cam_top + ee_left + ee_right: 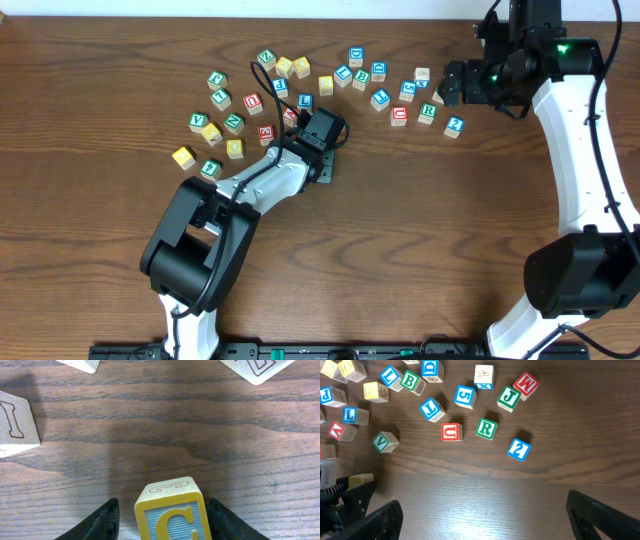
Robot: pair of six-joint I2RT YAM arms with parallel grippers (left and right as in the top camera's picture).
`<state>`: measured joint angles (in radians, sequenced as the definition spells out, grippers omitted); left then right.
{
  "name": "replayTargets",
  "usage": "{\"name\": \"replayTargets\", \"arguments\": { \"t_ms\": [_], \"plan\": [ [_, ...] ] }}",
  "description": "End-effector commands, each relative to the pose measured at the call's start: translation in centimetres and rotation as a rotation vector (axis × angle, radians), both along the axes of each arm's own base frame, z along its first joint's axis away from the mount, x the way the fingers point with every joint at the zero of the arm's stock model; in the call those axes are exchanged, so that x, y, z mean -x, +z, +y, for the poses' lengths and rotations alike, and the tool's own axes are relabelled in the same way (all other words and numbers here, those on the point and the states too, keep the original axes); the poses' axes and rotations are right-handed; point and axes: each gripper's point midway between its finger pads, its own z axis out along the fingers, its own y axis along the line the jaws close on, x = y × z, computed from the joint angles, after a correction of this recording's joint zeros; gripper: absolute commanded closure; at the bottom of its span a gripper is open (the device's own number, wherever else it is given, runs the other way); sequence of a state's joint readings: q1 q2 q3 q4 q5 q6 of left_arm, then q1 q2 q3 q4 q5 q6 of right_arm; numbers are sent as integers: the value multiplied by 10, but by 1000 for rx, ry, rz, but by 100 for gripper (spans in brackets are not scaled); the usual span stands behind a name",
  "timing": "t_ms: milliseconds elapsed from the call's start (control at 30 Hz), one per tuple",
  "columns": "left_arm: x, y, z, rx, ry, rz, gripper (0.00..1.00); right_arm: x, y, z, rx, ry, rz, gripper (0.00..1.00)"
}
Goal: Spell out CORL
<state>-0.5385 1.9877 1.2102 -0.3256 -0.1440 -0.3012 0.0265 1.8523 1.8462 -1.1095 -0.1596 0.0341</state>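
left jaws straddle the c cube

the left gripper (pixel 162 522) stands about half spread around the c cube (pixel 172 510), which rests on the table (pixel 210 435) at the edge of the scattered cubes (pixel 300 70). this is likely the word's starting spot. a gap shows beside one finger, so a grip cannot be confirmed. the right gripper (pixel 485 520) hangs wide open and empty near the r cube (pixel 486 428), probably staged for it.

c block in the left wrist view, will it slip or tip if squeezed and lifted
The C block looks like solid wood with flat sides, so it should be stiff between the fingers. Its smooth painted face may be a little slippery. Being a squat cube, it would likely slide rather than roll or tip on the table.
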Motion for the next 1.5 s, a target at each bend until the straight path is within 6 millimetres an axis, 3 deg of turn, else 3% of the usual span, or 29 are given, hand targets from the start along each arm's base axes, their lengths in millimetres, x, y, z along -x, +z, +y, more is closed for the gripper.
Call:
{"name": "replayTargets", "arguments": {
  "t_ms": [0, 1467],
  "plan": [
    [7, -9, 7, -40, -27, 36, 45, 1, -1, -3, 1, -13, 5, 1],
    [6, -7, 12, -121, -139, 31, 45, 1, -1, -3, 1, -13, 6, 1]
  ]
}}
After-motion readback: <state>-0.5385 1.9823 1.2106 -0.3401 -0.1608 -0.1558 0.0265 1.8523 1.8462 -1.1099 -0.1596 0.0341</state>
